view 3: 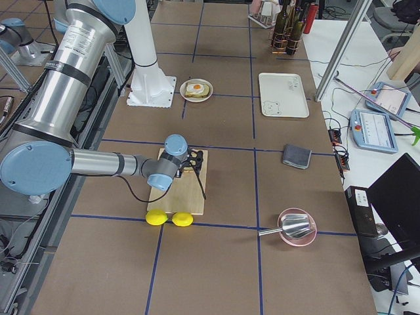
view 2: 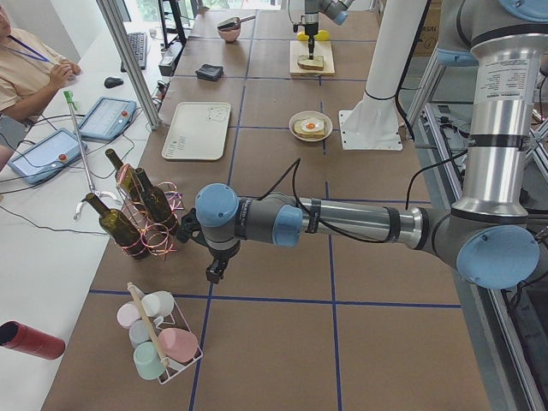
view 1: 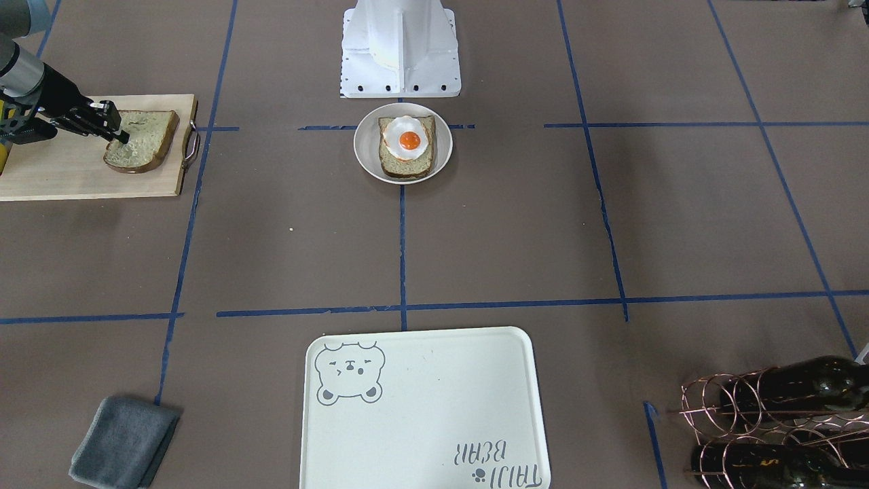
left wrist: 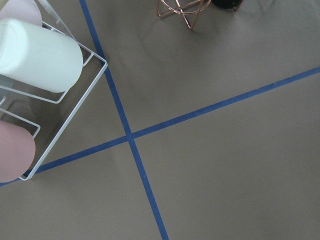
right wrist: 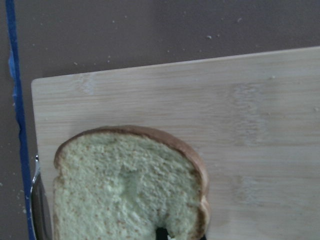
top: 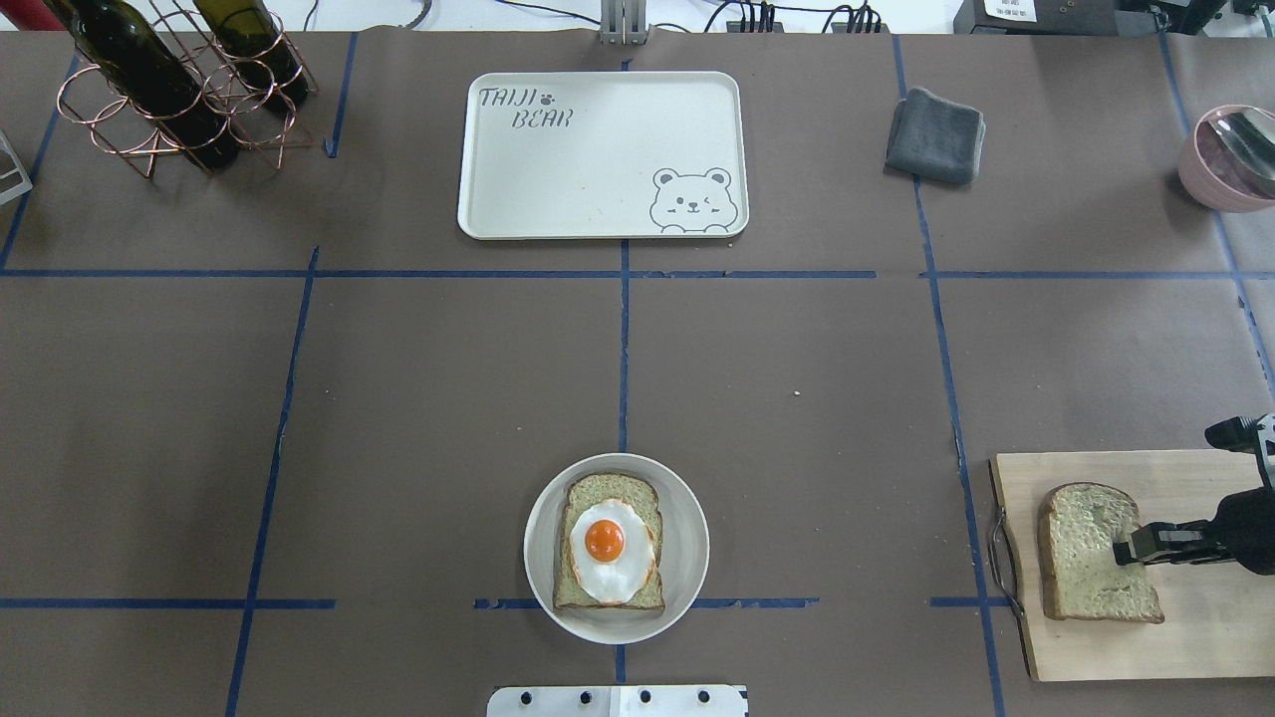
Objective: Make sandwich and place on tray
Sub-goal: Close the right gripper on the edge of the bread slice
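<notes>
A small round plate point(top: 689, 518) near the robot base holds one bread slice point(top: 596, 490) with a fried egg point(top: 610, 553) on top. A second bread slice point(top: 1086, 558) lies flat on the wooden cutting board point(top: 1195, 642) at the table's right. My right gripper point(top: 1126, 550) comes down on that slice's outer edge, its fingertips closing on the bread. The tip shows in the right wrist view point(right wrist: 161, 234). The cream bear tray point(top: 598, 169) is bare at the far side. My left gripper point(view 2: 212, 274) hangs over bare table near the bottle rack; it is empty, but I cannot tell whether it is open or closed.
A grey cloth point(top: 934, 134) lies right of the tray. A copper rack with wine bottles point(top: 169, 90) stands at the far left. A pink bowl with a spoon point(top: 1225, 159) is far right. Two lemons point(view 3: 167, 218) lie beside the board. A cup rack point(view 2: 158, 338) is near the left gripper.
</notes>
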Controlling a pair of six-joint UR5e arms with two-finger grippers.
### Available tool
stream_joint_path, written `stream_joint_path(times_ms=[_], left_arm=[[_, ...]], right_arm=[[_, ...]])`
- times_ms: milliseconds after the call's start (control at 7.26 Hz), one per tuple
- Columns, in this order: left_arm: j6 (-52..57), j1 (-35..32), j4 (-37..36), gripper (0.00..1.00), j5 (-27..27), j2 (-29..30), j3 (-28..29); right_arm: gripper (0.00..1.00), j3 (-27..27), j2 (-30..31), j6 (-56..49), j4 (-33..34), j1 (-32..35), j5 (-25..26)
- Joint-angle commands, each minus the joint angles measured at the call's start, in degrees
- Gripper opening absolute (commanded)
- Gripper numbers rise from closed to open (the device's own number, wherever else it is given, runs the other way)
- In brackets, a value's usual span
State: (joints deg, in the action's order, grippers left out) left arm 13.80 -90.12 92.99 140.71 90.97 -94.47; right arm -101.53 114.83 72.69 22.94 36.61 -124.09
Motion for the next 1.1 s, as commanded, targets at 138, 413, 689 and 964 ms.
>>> stream_joint_path(times_ms=[138,413,689,964], left_arm=[[-0.1,-0.1,-0.1,1.0,0.0,-0.1,-1.0],[-0.1,-0.1,-0.1,1.0,0.0,-1.7,-2.9],[-0.1,-0.1,-0.1,1.0,0.0,-1.7,-2.9],[-0.1,-0.1,-0.1,1.0,0.0,-1.7,-3.0]], right_arm=[[0.0,-1.6,0.3,0.0,0.0,-0.1,0.3],[0.0,-1.6,0.7,0.0,0.0,-0.1,0.3],[0.0,-1.9,0.7,0.0,-0.3,-0.1,0.3],[0.0,-3.0,1.6,0.9,-3.6,0.1,0.1]])
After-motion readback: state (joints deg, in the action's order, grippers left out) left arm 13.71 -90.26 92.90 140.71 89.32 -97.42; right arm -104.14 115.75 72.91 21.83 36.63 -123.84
